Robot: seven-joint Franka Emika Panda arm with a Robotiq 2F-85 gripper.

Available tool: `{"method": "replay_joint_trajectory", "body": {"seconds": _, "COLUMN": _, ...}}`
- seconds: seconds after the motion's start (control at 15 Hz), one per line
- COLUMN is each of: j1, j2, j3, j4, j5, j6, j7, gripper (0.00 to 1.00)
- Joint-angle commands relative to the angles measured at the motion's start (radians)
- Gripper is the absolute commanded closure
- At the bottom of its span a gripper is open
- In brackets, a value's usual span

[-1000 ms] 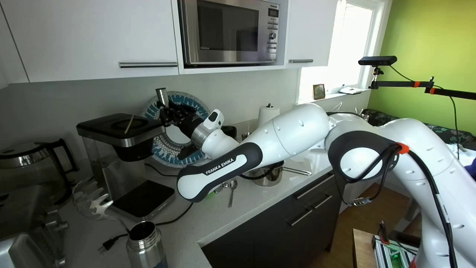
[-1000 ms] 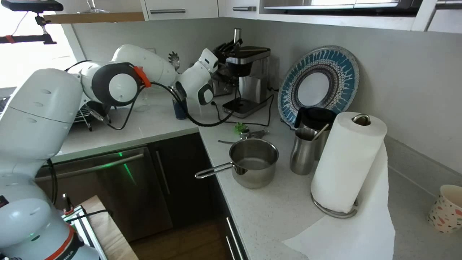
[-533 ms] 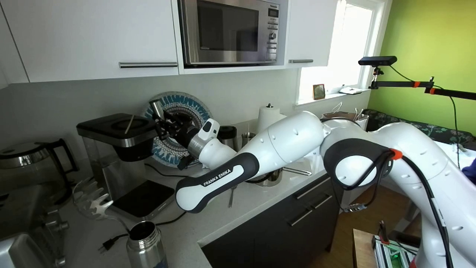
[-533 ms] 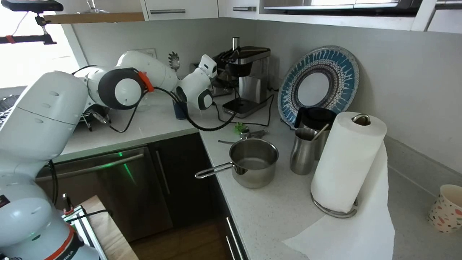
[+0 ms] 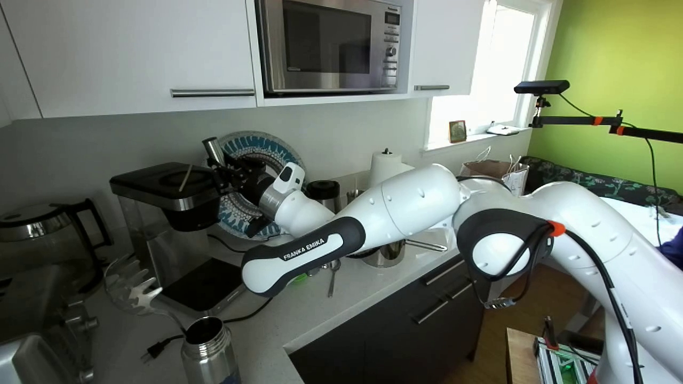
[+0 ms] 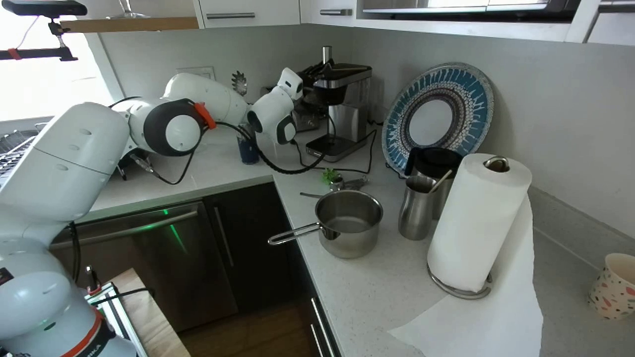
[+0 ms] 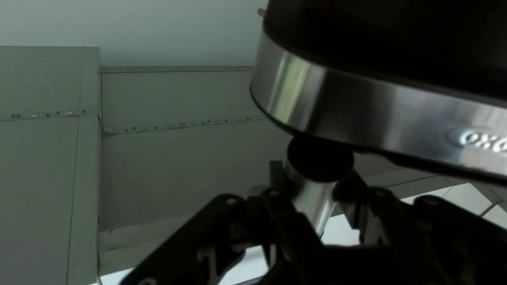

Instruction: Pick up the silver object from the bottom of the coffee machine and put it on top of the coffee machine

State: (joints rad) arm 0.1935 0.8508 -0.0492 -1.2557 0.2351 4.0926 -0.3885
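Leaning in the gripper (image 7: pixel 315 181): one silver cylinder (image 5: pixel 214 151), slim, smooth, tilted in an exterior view, its near end dark in the wrist view. Location: at the edge of the coffee machine (image 5: pixel 182 204), upper end higher than the flat top; contact with the rim cannot be told.

Gripper: black, fingers (image 7: pixel 276 174) clamped on the cylinder from both sides.

Coffee machine: black, steel band around the top, lettering at the frame's border in the wrist view; brew head (image 5: pixel 193 217) beneath; flat base tray (image 5: pixel 203 282) on the pale counter (image 6: pixel 377 292). One thin stick (image 5: pixel 185 178), light-coloured, lying on the top.

Robot arm (image 5: pixel 411 200): white with black sections, lettered FRANKA EMIKA, extended over the counter.

Round plate (image 6: pixel 430 121): blue pattern, white centre, propped on edge near the wall (image 6: pixel 555 99).

Saucepan (image 6: pixel 348 245): steel, handle projecting past the counter's edge. Pitcher (image 6: pixel 415 213): steel, near the paper towel roll (image 6: pixel 476 223), which stands with its loose end spread on the counter. Cup (image 6: pixel 612 292): pale, coloured flecks.

Bottle (image 5: pixel 211 356): steel, mouth upward, near the base tray. Microwave (image 5: pixel 326 37): steel-fronted, set between white cabinets (image 5: pixel 128 53).
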Motion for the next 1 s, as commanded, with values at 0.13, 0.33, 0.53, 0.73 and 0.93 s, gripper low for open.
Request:
{"method": "replay_joint_trajectory", "body": {"seconds": 0.13, "j1": -0.001, "j2": 0.103, "j3": 0.001, "j4": 0.2, "j5": -0.024, "j6": -0.108, "j7": 0.031, "gripper": 0.89}}
{"method": "replay_joint_trajectory", "body": {"seconds": 0.33, "j1": 0.003, "j2": 0.138, "j3": 0.016, "j4": 0.254, "j5": -0.038, "j6": -0.106, "j7": 0.075, "gripper": 0.89}}
{"method": "replay_joint_trajectory", "body": {"seconds": 0.53, "j1": 0.0, "j2": 0.156, "j3": 0.038, "j4": 0.27, "j5": -0.04, "j6": -0.084, "j7": 0.125, "gripper": 0.89}}
{"method": "replay_joint_trajectory", "body": {"seconds": 0.73, "j1": -0.004, "j2": 0.168, "j3": 0.049, "j4": 0.278, "j5": -0.035, "j6": -0.085, "j7": 0.152, "gripper": 0.89}}
{"method": "replay_joint_trajectory", "body": {"seconds": 0.93, "j1": -0.003, "j2": 0.167, "j3": 0.045, "j4": 0.273, "j5": -0.028, "j6": -0.098, "j7": 0.143, "gripper": 0.89}}
